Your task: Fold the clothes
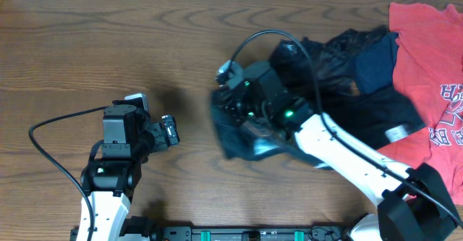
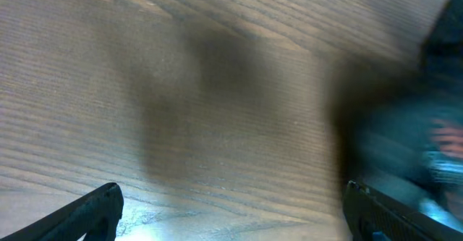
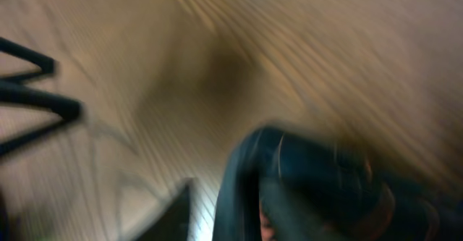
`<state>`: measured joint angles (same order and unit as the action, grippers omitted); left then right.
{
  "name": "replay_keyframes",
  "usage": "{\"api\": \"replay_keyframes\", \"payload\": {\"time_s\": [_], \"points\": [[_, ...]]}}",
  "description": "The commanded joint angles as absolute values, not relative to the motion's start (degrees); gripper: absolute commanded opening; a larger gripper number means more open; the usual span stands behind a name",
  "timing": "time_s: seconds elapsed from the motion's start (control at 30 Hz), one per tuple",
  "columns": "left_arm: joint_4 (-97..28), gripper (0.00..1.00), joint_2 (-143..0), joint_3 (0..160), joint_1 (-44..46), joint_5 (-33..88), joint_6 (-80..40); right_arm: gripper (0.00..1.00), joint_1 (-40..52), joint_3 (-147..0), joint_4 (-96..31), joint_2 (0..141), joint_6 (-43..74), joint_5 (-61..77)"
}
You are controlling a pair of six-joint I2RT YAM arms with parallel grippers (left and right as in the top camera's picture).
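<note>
Overhead: a wooden bench [image 1: 108, 38] is seen, with clothing heaped at its right end. The black jersey [image 1: 333, 78] is spread crumpled from the bench's middle toward the right, its shiny fabric bunched. A navy garment [image 1: 375, 61] is laid on its upper right part, and a red T-shirt [image 1: 427, 60] with white lettering is found just beside both, at the far right edge. The right tool [image 1: 228, 109] is positioned over the jersey's left edge, where the cloth is gathered into a blurred dark fold. A black cable [image 1: 289, 42] is looped above the right arm. The left tool [image 1: 168, 130] is held over bare wood at lower left, well apart from the jersey. Left wrist: the left tool [image 2: 235, 216] is shown spread wide, its two black fingers [image 2: 94, 210] at opposite lower corners, with only wood grain between them. A blurred dark mass [image 2: 405, 147] is noted at the right edge; cloth or arm cannot be told. Right wrist: the view is badly smeared. The jersey [image 3: 311, 183] is seen as a dark rounded fold in the lower right, against the wood. The right tool's jaws are not made out, so it cannot be told whether it is spread or clamped on the cloth.
</note>
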<state>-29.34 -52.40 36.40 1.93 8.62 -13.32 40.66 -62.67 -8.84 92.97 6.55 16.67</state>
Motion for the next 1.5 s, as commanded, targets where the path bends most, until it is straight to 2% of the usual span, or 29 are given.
{"api": "replay_keyframes", "payload": {"time_s": [0.0,0.03,0.2,0.3,0.53,0.73,0.77,0.83,0.9,0.93,1.0,1.03,1.23,1.47], "points": [[-29.3,0.98,-52.5,37.4,1.7,8.4,-13.5,0.86,40.8,-63.2,-8.8,92.6,9.5,9.4],[-29.3,0.98,-52.5,37.4,1.7,8.4,-13.5,0.99,40.2,-63.2,-10.2,92.2,9.5,7.0],[-28.9,0.98,-52.7,37.4,1.7,8.5,-14.5,0.99,34.5,-63.2,-23.6,88.3,12.8,-5.3],[-28.3,0.98,-54.4,37.0,1.7,10.5,-21.1,0.99,29.1,-63.2,-33.0,85.6,17.2,-10.4],[-26.4,0.98,-66.8,35.4,5.1,15.1,-28.2,0.99,16.5,-63.2,-46.6,82.8,18.6,-6.2],[-20.4,0.99,-79.5,35.4,10.2,21.6,-28.4,0.99,11.7,-63.2,-51.3,82.8,18.6,-6.0],[-19.5,0.97,-81.3,35.4,11.0,21.7,-28.5,0.99,11.5,-63.2,-51.5,82.8,18.6,-6.0],[-18.0,0.86,-84.9,35.4,12.8,21.8,-30.3,0.99,11.4,-63.2,-51.7,82.8,18.6,-6.0],[-16.6,0.66,-87.3,35.4,14.3,22.6,-31.5,0.99,11.4,-63.2,-51.7,82.8,18.6,-6.0],[-15.8,0.53,-88.1,35.4,14.9,23.1,-31.6,0.99,11.4,-63.2,-51.7,82.8,18.7,-6.0],[-14.4,0.19,-88.8,35.4,15.6,23.5,-31.6,0.99,11.4,-63.2,-51.7,82.8,18.6,-6.0],[-13.7,0.06,-88.7,35.5,15.6,23.3,-31.6,0.99,11.4,-63.2,-51.7,82.8,18.6,-6.0],[-12.8,0.06,-85.5,39.8,9.3,19.8,-30.2,0.99,11.4,-63.2,-52.6,82.8,18.6,-6.0],[-12.9,0.06,-81.5,53.8,-7.4,18.3,-27.1,0.99,11.3,-63.2,-53.2,82.8,18.6,-5.9]]}}
